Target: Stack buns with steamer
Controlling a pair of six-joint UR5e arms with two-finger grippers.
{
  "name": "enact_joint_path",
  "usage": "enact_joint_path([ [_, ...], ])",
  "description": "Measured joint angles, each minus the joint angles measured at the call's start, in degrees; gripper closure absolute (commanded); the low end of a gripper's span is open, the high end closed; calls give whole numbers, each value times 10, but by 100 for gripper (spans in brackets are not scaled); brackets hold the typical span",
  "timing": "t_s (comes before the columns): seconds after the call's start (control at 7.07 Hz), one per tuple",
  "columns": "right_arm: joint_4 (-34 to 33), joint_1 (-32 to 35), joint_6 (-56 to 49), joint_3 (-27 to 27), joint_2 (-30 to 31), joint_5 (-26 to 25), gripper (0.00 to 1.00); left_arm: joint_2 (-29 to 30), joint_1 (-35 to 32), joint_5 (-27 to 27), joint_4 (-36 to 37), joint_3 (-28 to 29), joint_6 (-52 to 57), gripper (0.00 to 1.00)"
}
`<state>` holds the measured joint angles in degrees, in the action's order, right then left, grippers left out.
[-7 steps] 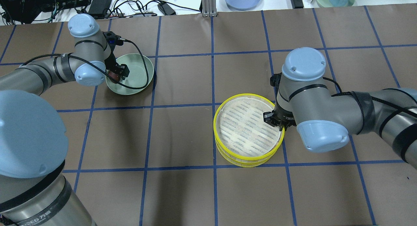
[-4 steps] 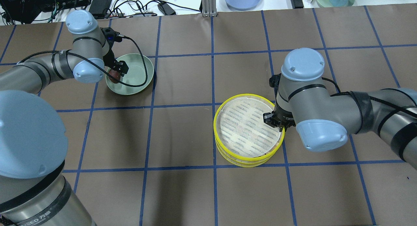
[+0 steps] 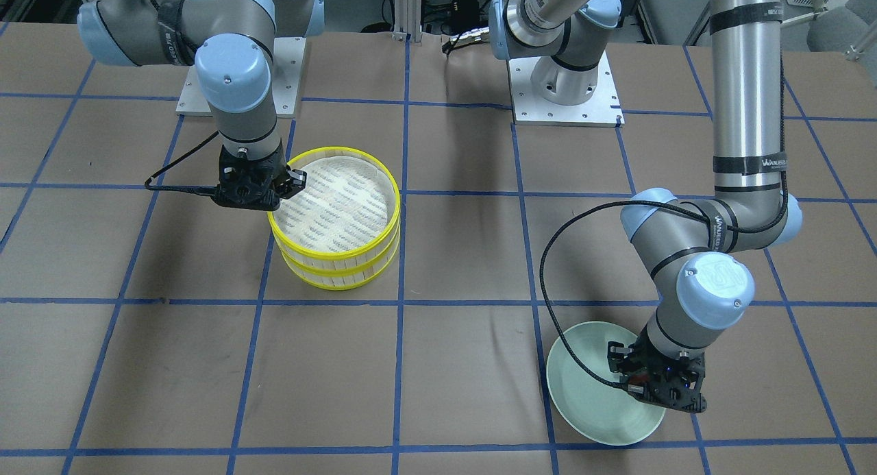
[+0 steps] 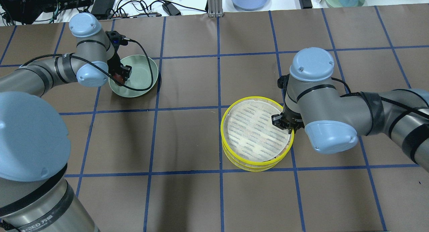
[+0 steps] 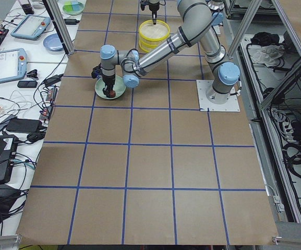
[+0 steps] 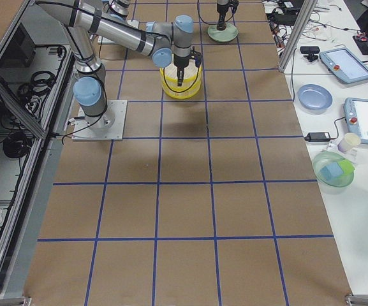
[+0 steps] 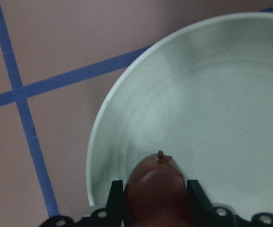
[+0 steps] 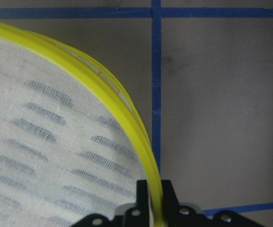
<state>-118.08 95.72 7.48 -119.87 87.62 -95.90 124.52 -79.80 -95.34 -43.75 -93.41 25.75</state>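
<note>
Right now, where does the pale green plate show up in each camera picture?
Exterior front-facing: plate lower right.
Overhead: plate upper left.
Exterior left: plate upper left of centre.
Exterior right: plate top edge, right of centre.
Left wrist: plate fills the right side.
Right wrist: not in it.
Landmark: the left gripper closing on the dark bun near its rim.

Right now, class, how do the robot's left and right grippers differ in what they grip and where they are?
The left gripper is closing around a dark brown bun; the right gripper clamps the yellow rim of the top steamer tier. The left gripper sits over the green plate, the right gripper at the steamer's edge. Only the right is shut; both point down.
</note>
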Motion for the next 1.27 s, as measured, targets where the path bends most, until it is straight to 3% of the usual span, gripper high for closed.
enact_joint_path([
  [0.28, 8, 0, 4, 5, 0, -1, 0, -7, -2, 3, 0, 4, -6, 100],
  [0.57, 24, 0, 4, 28, 3, -3, 0, -40, -12, 47, -15, 7, -71, 100],
  [0.85, 78, -1, 5, 107, 5, -5, 0, -89, -41, 106, -54, 8, -186, 100],
  [1.27, 198, -1, 6, 264, 12, 3, 0, -150, -154, 141, -89, 7, -354, 100],
])
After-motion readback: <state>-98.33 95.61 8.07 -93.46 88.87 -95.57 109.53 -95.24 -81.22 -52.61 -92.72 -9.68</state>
